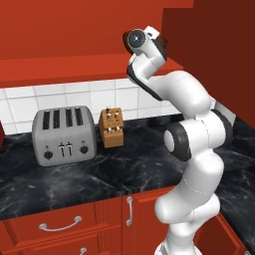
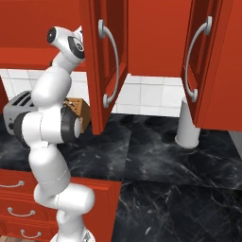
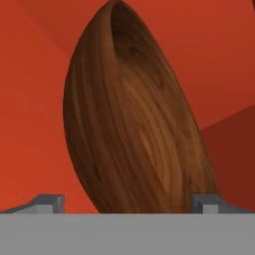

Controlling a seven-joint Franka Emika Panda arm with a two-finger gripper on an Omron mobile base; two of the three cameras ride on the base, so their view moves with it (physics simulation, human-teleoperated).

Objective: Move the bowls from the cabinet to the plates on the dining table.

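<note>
I've got the gripper (image 3: 127, 206) spread wide, its 2 tips flanking the brown bowl (image 3: 134, 124) inside the red cabinet (image 3: 30, 99). Below, black marble counter (image 1: 124, 169), toaster (image 1: 63, 134), white tiles (image 1: 20, 107).

brown bowl (image 3: 134, 124) base cut off below

Glossy white arm (image 1: 191, 164) built of thick, rounded, tube-like segments, smooth and without visible cables or markings. Dark grey to black bands and round caps at the joints, with a black disc ringed in white on the end of the top joint (image 1: 135, 39). Two small grey finger tips (image 3: 50, 202), blocky and angular, on the gripper (image 3: 127, 204).
</note>
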